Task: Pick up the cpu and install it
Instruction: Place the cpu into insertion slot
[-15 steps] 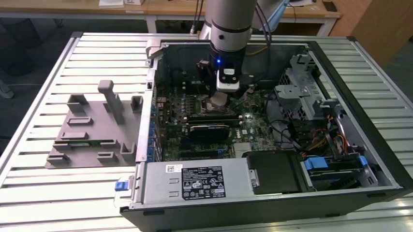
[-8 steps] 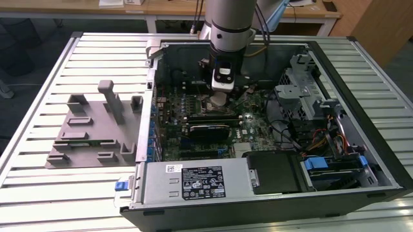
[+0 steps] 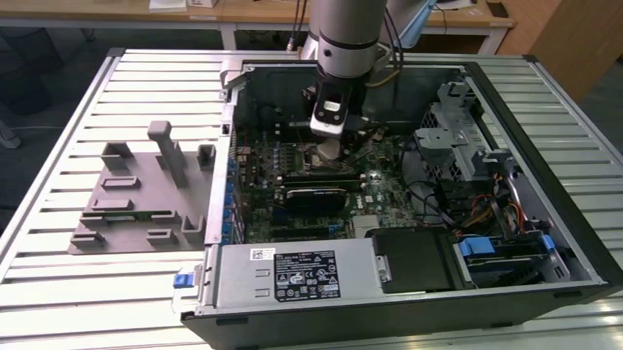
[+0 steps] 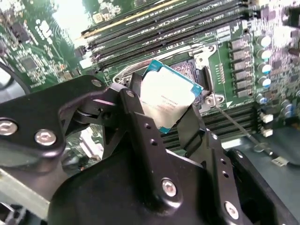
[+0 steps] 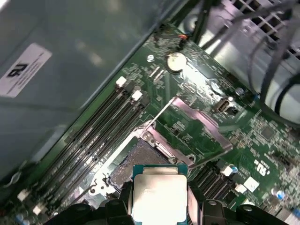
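The pincer (image 4: 165, 111) pinches the cpu (image 4: 168, 93) by two opposite edges, its black fingers (image 4: 140, 119) pressed against the chip's sides. The cpu, its silver top showing in both wrist views, hangs over the open socket (image 5: 124, 164) of the green motherboard (image 3: 292, 211); whether it touches the socket I cannot tell. The metal retention frame (image 5: 201, 124) lies flipped open beside the socket. The arm (image 3: 346, 36) reaches down into the open computer case (image 3: 550, 219), which lies on the slatted surface (image 3: 58, 270).
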{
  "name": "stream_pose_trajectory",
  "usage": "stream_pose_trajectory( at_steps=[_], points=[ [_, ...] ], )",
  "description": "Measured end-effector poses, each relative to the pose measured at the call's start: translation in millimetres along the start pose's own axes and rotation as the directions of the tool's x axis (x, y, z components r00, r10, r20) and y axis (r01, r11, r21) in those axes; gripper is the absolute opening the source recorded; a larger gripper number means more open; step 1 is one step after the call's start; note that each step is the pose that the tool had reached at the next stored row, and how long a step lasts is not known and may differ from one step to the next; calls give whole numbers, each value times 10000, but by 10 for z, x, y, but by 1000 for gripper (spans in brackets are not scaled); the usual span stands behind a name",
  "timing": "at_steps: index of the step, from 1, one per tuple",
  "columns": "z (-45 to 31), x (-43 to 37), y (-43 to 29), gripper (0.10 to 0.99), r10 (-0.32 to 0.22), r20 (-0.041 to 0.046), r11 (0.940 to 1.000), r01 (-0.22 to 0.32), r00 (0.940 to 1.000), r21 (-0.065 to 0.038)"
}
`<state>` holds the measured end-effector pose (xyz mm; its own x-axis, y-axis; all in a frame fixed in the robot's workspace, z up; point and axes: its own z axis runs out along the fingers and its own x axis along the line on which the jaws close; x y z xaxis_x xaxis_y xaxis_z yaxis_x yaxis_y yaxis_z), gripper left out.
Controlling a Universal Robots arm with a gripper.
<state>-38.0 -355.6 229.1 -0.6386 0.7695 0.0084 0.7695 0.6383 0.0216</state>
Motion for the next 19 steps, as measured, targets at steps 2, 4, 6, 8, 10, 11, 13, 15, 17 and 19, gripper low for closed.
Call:
stream_pose_trajectory(
  at_steps=[2, 4, 6, 8, 10, 11, 13, 15, 17, 19],
  points=[
    [0, 0, 0, 545, 343, 7, 9994, -343, 9994, -3],
    [0, 0, 0, 545, 670, 14, 9978, -670, 9978, -6],
    [0, 0, 0, 545, 1002, 21, 9950, -1002, 9950, -10],
    [0, 0, 0, 545, 1336, 28, 9910, -1336, 9910, -14],
    [0, 0, 0, 545, 1667, 35, 9860, -1667, 9860, -17],
    [0, 0, 0, 545, 1839, 38, 9829, -1839, 9829, -19],
    [1, 0, 0, 545, 2187, 46, 9758, -2187, 9758, -23],
    [1, 0, 0, 545, 2533, 53, 9674, -2533, 9674, -28],
    [2, 0, 0, 545, 2876, 63, 9578, -2876, 9577, -31],
    [2, 0, 0, 545, 3230, 72, 9464, -3230, 9464, -35]
  ],
)
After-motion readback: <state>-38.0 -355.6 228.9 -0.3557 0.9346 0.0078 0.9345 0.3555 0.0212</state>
